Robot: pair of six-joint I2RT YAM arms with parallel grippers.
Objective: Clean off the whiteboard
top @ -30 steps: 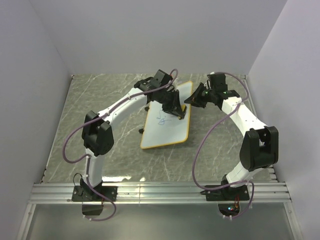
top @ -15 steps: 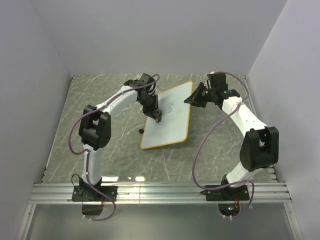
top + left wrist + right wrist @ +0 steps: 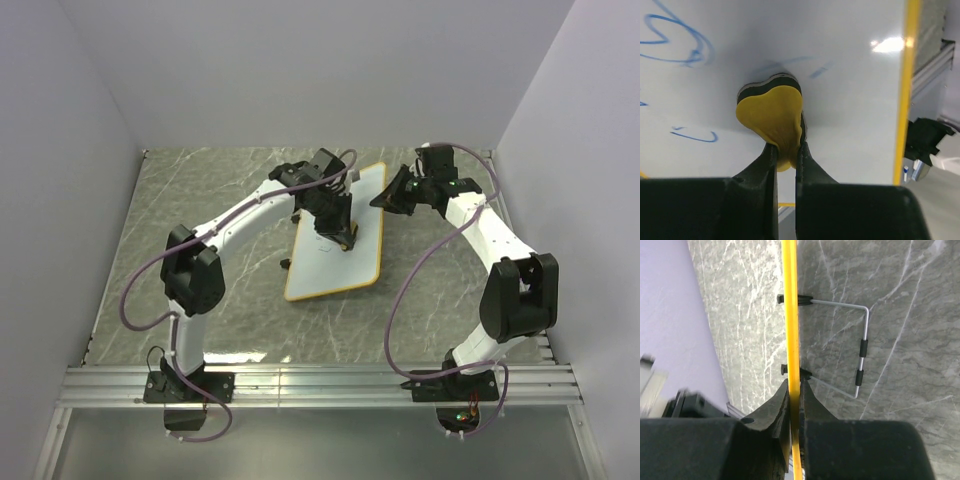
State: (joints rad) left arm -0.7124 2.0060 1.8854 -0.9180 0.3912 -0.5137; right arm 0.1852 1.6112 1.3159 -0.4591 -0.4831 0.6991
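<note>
Whiteboard [image 3: 325, 268]: white, yellow rim, lying mid-table [image 3: 200, 210]. Its long axis runs from 7 to 1 o'clock in the overhead view. Whether it lies flat or is propped cannot be told from there.

Right gripper [image 3: 386, 197]: fingers closed on the board's rim at its 2 o'clock edge, bracing it.

Left gripper [image 3: 344, 232]: over the board's far half, fingers pinched tight on the eraser.

Wire stand [image 3: 862, 347]: bent metal wire, joined to the rim by two black tabs [image 3: 790, 299], at 3 o'clock of the rim.

Eraser [image 3: 772, 105]: yellow body, dark pad pressed against the white surface.

Scribbles [image 3: 677, 37]: blue loops at 10 o'clock of the eraser, a short stroke at 8 o'clock, faint streaks at 1 o'clock.

Step in hand, as judged: wiping, with ink remaining. To do it well, hold the pad flat and the pressure even. Sweep in overlapping passes toward 10 o'clock, then 8 o'clock. The right hold should stay firm so the board does not slide.

Views: only the left wrist view shows the ink plainly. Only the right wrist view shows the stand and the clamp on the rim. Only the overhead view shows both arms together.
</note>
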